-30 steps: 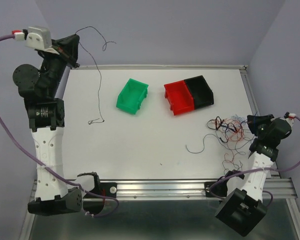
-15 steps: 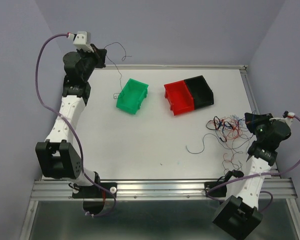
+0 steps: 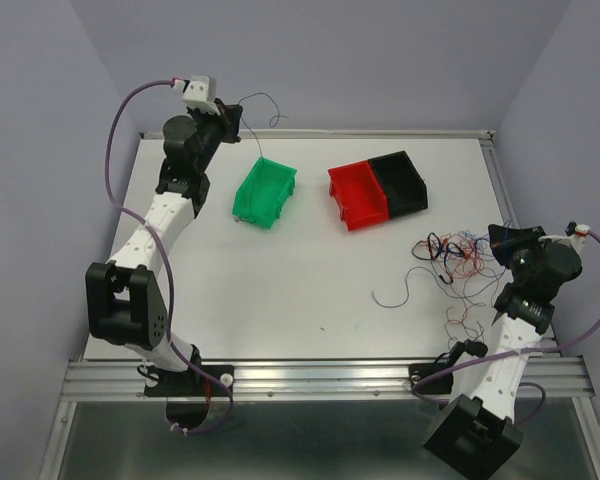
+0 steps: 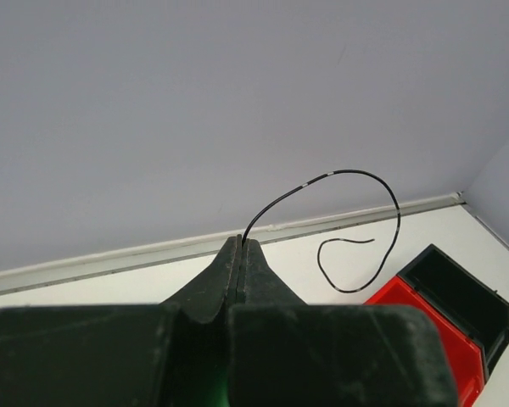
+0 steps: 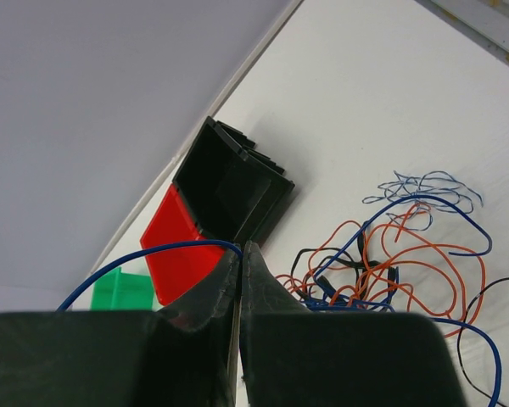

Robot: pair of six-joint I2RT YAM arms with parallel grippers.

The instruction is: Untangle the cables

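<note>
Over on the right side of the white tabletop (image 3: 310, 280), the tangle of hair-thin red, orange, black and blue wires (image 3: 460, 262) lies heaped just beside my right gripper (image 3: 497, 238), its jaws pressed together on one blue strand (image 5: 144, 253). Far left, my left gripper (image 3: 236, 115) pinches a single curly black wire (image 4: 356, 182), held up over the green plastic bin (image 3: 265, 192). Between them, a red plastic bin (image 3: 357, 197) and a black plastic bin (image 3: 400, 180) sit touching.

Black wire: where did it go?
The left jaws, shut on the black wire, swung right to the green bin; the wire's tail left the table and now dangles at the bin. Right jaws on a blue wire, tangle, red bin and black bin stayed put.
</note>
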